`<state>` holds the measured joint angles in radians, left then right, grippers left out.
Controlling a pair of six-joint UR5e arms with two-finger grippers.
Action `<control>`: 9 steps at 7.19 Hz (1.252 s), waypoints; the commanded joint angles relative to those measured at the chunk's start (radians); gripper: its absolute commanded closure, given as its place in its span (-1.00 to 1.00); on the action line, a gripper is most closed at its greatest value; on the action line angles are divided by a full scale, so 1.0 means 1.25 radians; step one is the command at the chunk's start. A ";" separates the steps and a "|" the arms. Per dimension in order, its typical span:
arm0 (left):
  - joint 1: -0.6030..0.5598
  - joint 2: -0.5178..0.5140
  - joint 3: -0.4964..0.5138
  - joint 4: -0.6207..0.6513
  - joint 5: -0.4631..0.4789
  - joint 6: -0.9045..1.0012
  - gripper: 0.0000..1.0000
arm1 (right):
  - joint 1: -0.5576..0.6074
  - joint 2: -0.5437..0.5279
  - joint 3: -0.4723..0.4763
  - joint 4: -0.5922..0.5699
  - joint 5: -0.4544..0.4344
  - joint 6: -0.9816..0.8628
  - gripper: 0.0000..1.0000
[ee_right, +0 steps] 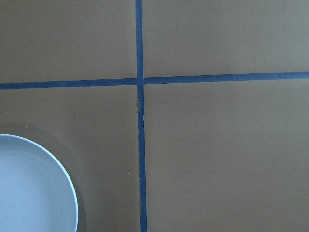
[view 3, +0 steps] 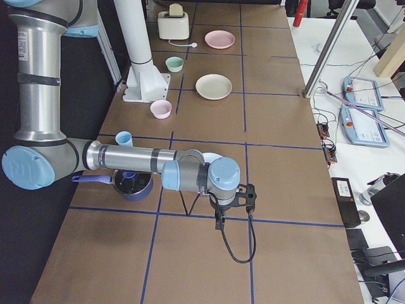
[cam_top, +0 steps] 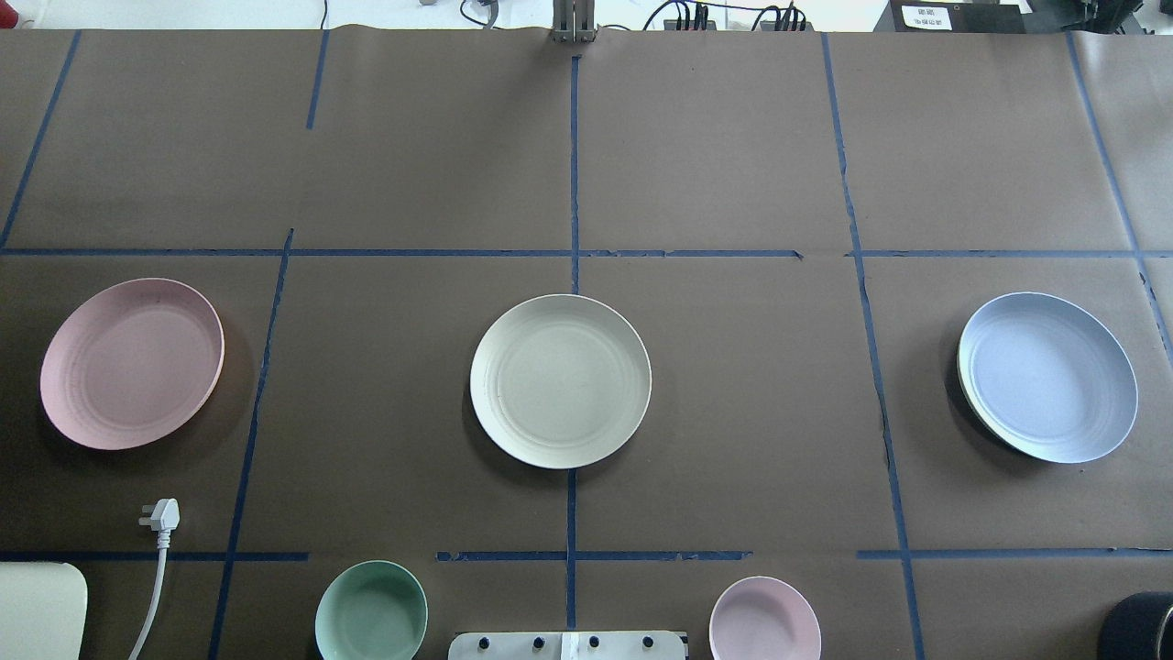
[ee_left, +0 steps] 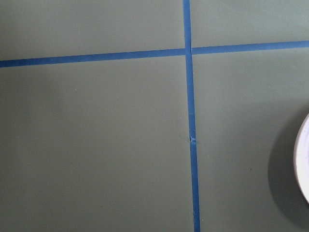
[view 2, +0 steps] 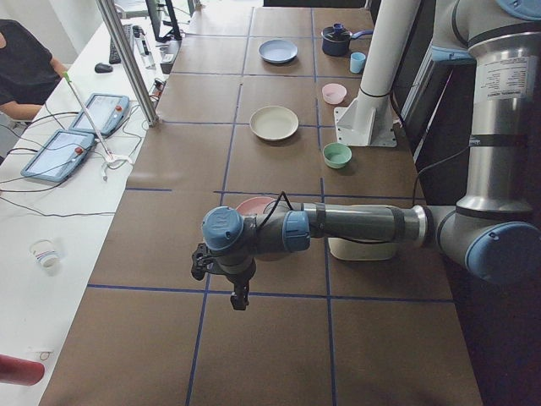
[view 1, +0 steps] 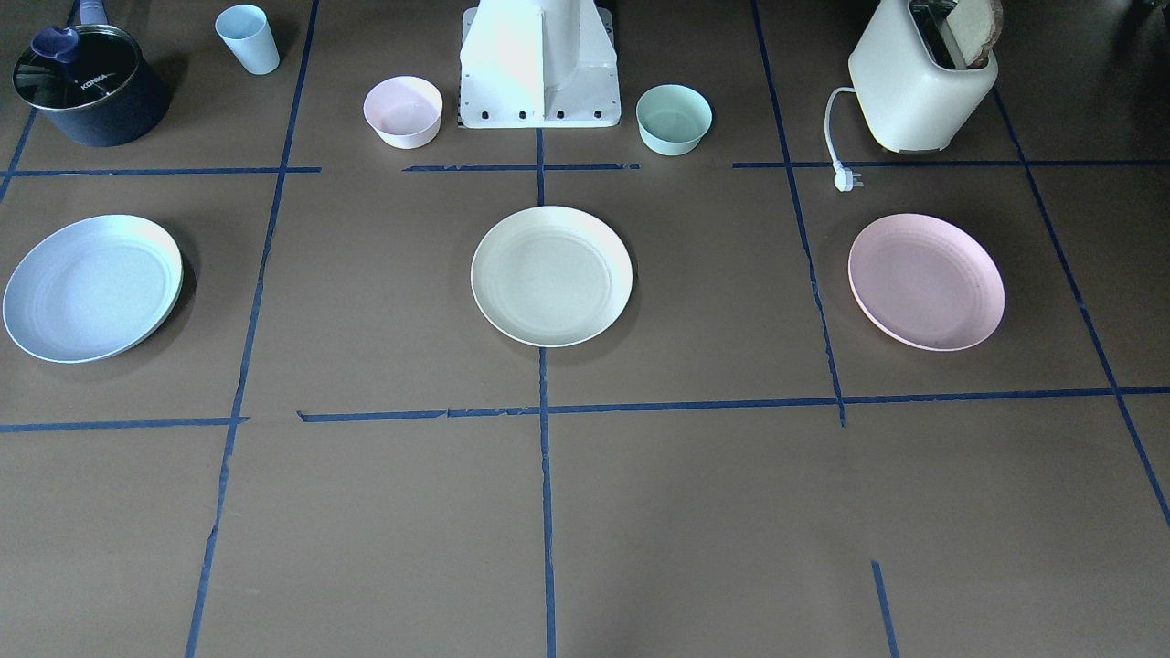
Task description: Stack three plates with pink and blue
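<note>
Three plates lie apart in a row across the middle of the table. The pale pink plate (cam_top: pixel 132 363) (view 1: pixel 926 281) is on my left, the cream plate (cam_top: pixel 560 380) (view 1: pixel 551 275) in the centre, the pale blue plate (cam_top: pixel 1047 376) (view 1: pixel 92 287) on my right. My left gripper (view 2: pixel 239 300) hangs above the table beyond the pink plate (view 2: pixel 254 204); it is open. My right gripper (view 3: pixel 219 221) hangs beyond the blue plate (view 3: pixel 212 156); it is open too. The right wrist view shows the blue plate's rim (ee_right: pixel 29 188).
Near the robot base (view 1: pixel 539 100) stand a small pink bowl (view 1: pixel 403 111) and a mint-green bowl (view 1: pixel 674 118). A toaster (view 1: pixel 919 87) with its loose plug (view 1: pixel 847 179) stands on my left. A blue cup (view 1: pixel 248 38) and a dark pot (view 1: pixel 91 87) stand on my right.
</note>
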<state>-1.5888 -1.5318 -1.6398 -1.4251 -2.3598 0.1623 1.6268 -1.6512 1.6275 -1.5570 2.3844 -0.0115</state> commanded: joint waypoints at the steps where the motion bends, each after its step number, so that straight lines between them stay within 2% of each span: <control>1: 0.000 0.001 0.002 0.000 -0.001 0.001 -1.00 | 0.003 0.001 0.001 0.000 0.001 0.002 -1.00; 9: 0.000 -0.004 0.000 0.000 -0.001 -0.001 -1.00 | 0.004 0.010 0.007 0.000 0.000 0.006 -1.00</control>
<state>-1.5892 -1.5359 -1.6358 -1.4251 -2.3608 0.1626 1.6321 -1.6398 1.6339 -1.5572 2.3838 -0.0045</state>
